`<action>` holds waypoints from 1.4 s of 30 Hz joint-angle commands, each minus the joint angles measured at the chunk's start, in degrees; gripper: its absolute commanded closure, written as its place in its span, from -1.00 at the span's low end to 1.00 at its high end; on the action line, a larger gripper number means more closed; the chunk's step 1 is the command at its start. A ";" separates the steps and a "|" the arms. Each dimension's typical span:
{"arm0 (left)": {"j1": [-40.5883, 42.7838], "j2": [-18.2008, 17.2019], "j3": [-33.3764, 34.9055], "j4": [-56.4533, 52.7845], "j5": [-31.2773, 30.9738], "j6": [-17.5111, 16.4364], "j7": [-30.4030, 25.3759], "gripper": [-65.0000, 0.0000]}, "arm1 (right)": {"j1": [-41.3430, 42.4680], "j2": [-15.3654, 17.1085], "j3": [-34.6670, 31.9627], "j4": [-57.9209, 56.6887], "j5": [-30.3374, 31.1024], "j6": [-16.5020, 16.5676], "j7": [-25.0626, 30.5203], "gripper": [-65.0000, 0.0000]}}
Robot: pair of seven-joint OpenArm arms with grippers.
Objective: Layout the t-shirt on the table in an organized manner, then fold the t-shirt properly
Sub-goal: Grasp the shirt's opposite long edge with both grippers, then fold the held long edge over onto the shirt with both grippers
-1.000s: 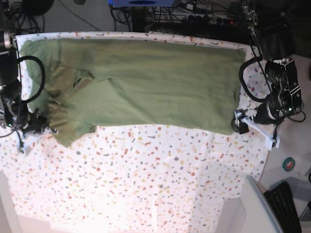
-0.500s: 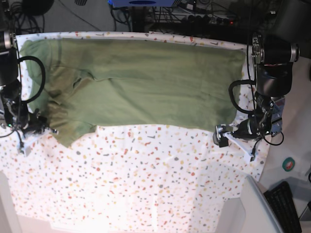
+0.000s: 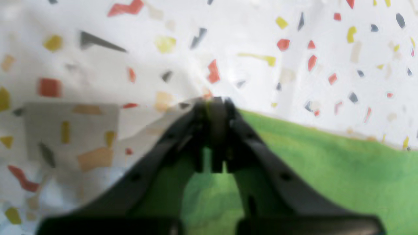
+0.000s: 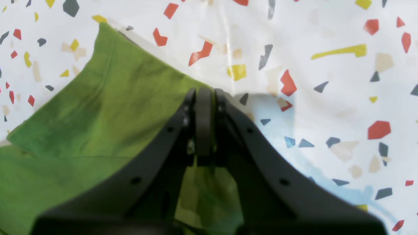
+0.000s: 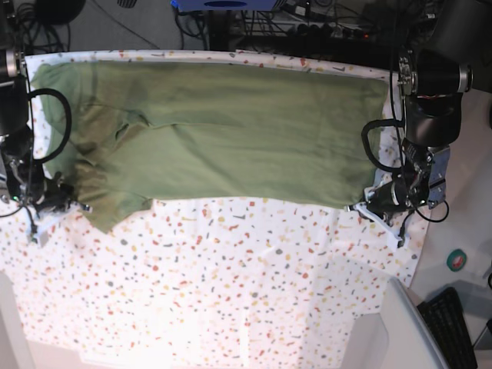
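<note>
Nearest you, bare speckled counter. Beyond it the t-shirt lies spread flat, long axis running side to side. Your left end effector is clenched at the near hem corner; your right end effector is clenched at the sleeve edge. Each appears to pinch cloth, so the shirt extends away from both.

The olive shirt lies spread flat across the far half of the table, lightly wrinkled. One sleeve points toward the near side at the base view's left.
</note>
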 commanded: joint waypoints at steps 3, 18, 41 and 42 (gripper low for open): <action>-0.63 -0.39 -0.04 2.53 0.29 -0.15 1.39 1.00 | 1.64 1.13 0.09 0.81 0.12 0.10 1.17 1.00; 7.63 -0.65 -0.39 20.91 -0.33 -0.15 1.92 1.00 | -0.56 1.57 -0.08 7.84 -0.05 0.10 4.69 1.00; 28.64 -0.21 -12.87 53.26 -4.72 -0.24 16.25 1.00 | -19.11 3.68 8.09 30.08 0.12 -0.08 4.52 1.00; 29.87 0.05 -13.66 55.46 -4.72 -0.59 17.30 1.00 | -20.16 3.68 8.62 31.31 0.12 -0.08 4.52 1.00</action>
